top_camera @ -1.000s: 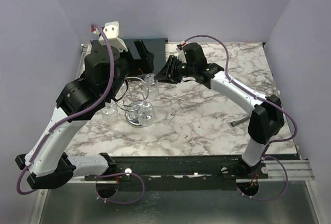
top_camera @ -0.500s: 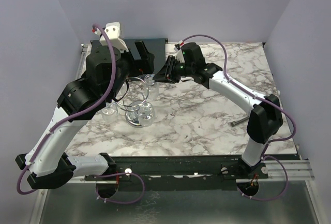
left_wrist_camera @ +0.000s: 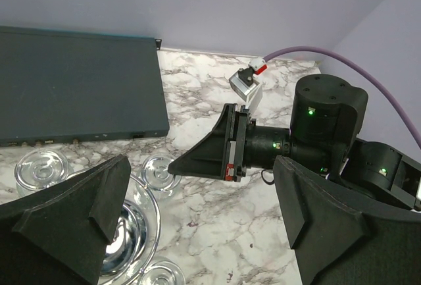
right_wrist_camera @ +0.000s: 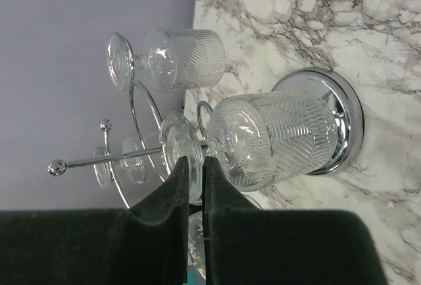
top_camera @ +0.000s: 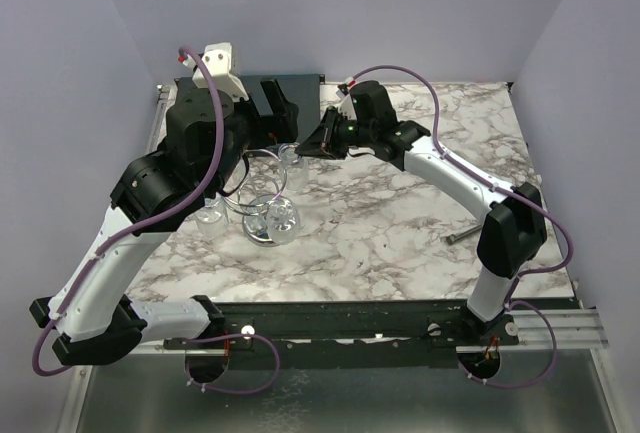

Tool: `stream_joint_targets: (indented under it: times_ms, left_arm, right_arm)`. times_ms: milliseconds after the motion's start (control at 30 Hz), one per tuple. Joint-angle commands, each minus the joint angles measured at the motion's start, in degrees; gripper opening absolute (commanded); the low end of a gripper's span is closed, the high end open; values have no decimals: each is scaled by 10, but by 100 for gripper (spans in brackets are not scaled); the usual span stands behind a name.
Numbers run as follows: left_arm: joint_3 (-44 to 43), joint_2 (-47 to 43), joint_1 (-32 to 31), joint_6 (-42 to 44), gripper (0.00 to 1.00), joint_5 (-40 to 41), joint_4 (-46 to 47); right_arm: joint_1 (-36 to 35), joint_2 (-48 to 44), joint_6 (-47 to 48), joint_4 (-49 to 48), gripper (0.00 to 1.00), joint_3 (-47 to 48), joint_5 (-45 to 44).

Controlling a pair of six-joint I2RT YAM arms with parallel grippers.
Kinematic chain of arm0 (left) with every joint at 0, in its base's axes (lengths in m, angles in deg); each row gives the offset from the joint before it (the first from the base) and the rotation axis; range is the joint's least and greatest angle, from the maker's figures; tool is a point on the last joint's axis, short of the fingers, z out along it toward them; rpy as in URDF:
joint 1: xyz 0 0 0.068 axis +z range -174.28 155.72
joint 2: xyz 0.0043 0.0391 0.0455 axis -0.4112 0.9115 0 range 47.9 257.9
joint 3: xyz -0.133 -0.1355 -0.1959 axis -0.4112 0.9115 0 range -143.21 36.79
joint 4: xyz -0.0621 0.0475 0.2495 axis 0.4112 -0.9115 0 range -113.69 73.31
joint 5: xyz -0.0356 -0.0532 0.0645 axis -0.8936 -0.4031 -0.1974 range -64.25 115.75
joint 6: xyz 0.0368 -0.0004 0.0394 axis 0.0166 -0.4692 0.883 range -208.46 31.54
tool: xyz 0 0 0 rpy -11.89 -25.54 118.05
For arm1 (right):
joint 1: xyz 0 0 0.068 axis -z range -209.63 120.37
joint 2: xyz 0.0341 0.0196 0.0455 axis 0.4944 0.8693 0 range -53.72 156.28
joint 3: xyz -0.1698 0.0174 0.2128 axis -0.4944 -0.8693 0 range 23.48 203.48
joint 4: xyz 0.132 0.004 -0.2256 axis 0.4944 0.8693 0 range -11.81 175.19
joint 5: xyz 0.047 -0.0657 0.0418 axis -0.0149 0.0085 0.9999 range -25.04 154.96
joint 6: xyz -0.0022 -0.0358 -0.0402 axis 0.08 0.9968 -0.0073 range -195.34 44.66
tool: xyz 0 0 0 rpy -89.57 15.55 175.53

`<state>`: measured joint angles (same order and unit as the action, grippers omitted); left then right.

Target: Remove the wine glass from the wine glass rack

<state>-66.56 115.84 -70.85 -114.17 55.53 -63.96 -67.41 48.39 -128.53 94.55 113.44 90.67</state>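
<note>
**Right arm at the glass.** The right gripper (right_wrist_camera: 200, 166) is pointing in at the wine glass rack (right_wrist_camera: 342, 120) from the right side of the marble tabletop (right_wrist_camera: 316, 8). Its jaws are standing almost pressed together, with only a thin slit showing, at the rim of the foot (right_wrist_camera: 172, 141) of the nearest wine glass (right_wrist_camera: 273, 140). They appear to be pinching that flat foot, one jaw above it and one below, though the contact itself is sitting half hidden behind a jaw.

The glass is hanging bowl-down from one of the rack's looped wire arms. Its long axis is running upright, parallel to the central post, and its bowl is hanging near the shiny disc base. Other glasses (right_wrist_camera: 181, 58) are hanging on neighbouring loops.

The left gripper (left_wrist_camera: 197, 232) is hovering above the rack with its jaws spread wide and holding nothing, so the right arm is plainly the nearer one.

The coming move is likely turning on one relation — the glass is lying straight ahead of the right jaws, between them and the post, with its stem sitting in the wire loop. Freeing it probably means drawing the foot out level along that loop, away from the post and back toward the right arm. A tilt risks knocking the bowl against the base or a neighbouring glass.
</note>
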Motion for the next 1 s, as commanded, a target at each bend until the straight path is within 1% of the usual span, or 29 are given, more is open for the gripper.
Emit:
stream_joint_targets:
  times_ms: [0, 467, 667, 833, 967]
  left_arm:
    - [3, -6, 2, -4, 99, 5, 2]
    - [5, -4, 2, -4, 99, 11, 2]
    - [8, -2, 2, -7, 99, 11, 2]
    - [6, 0, 2, -8, 99, 11, 2]
    - [6, 2, 2, -7, 99, 12, 2]
  right_arm:
    - [-4, -5, 9, 12, 1, 14, -25]
    - [-3, -46, -7, -1, 1, -21, -75]
    - [0, -54, -14, -13, 1, -32, -71]
    - [5, -66, -31, -51, 1, -59, -57]
    - [6, -77, -34, -60, 1, -66, -57]
